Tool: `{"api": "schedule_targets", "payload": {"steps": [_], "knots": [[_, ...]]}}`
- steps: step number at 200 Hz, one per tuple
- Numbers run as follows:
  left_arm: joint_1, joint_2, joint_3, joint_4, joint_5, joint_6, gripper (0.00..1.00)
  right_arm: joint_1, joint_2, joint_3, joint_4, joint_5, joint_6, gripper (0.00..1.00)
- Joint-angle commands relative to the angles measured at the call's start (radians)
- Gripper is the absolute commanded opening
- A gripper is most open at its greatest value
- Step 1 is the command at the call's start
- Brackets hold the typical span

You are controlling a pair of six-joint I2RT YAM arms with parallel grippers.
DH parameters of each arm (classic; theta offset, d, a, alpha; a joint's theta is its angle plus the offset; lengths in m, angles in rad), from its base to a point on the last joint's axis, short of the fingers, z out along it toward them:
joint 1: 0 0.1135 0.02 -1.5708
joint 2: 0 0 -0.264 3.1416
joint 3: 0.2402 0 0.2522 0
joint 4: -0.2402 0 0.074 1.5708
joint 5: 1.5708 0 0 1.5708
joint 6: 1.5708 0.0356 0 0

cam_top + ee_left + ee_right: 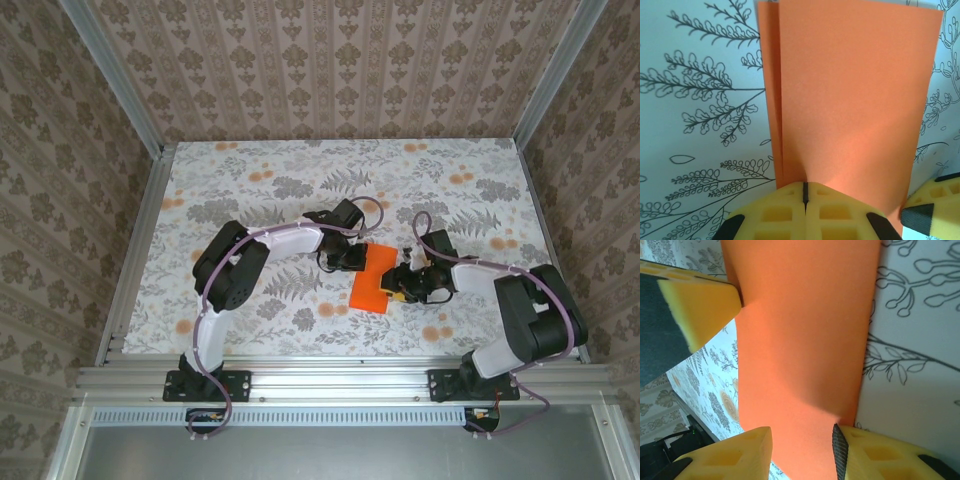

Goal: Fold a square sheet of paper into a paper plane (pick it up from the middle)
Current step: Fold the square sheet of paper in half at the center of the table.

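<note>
Top external view: the square sheet of paper (372, 283), folded into a doubled rectangle, lay flat on the bench (250, 190). The left gripper (350, 258), jaws clenched, gripped the sheet's far edge, seemingly holding it. The right gripper (402, 285), at the sheet's right edge, held its jaws parted astride it, probably to work the crease.

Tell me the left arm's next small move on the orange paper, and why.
Probably open the left gripper to release the folded orange paper: its jaws are shut at the paper's edge, and the right gripper straddles it with open jaws.
</note>
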State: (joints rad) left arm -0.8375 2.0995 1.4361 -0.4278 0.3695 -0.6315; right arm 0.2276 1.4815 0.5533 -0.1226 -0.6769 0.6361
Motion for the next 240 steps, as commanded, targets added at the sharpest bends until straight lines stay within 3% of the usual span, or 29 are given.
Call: {"api": "schedule_targets", "payload": {"steps": [1, 26, 104, 166, 221, 240], "knots": [[-0.018, 0.054, -0.011, -0.086, -0.026, 0.018, 0.00, 0.013, -0.084, 0.010, -0.053, 0.013, 0.007, 0.40], [-0.020, 0.055, -0.008, -0.086, -0.024, 0.016, 0.00, 0.052, -0.142, -0.006, -0.040, -0.024, 0.035, 0.41], [-0.021, 0.056, -0.006, -0.089, -0.023, 0.021, 0.00, 0.116, -0.042, -0.141, 0.103, 0.004, 0.096, 0.41], [-0.024, 0.054, 0.010, -0.104, -0.027, 0.020, 0.00, 0.120, -0.227, -0.161, 0.040, -0.055, 0.097, 0.42], [-0.029, 0.039, 0.019, -0.099, -0.024, 0.003, 0.00, 0.120, -0.163, -0.173, -0.004, -0.031, 0.052, 0.42], [-0.031, 0.016, 0.011, -0.096, -0.027, -0.006, 0.00, 0.119, -0.211, -0.138, -0.063, 0.003, 0.044, 0.42]]}}
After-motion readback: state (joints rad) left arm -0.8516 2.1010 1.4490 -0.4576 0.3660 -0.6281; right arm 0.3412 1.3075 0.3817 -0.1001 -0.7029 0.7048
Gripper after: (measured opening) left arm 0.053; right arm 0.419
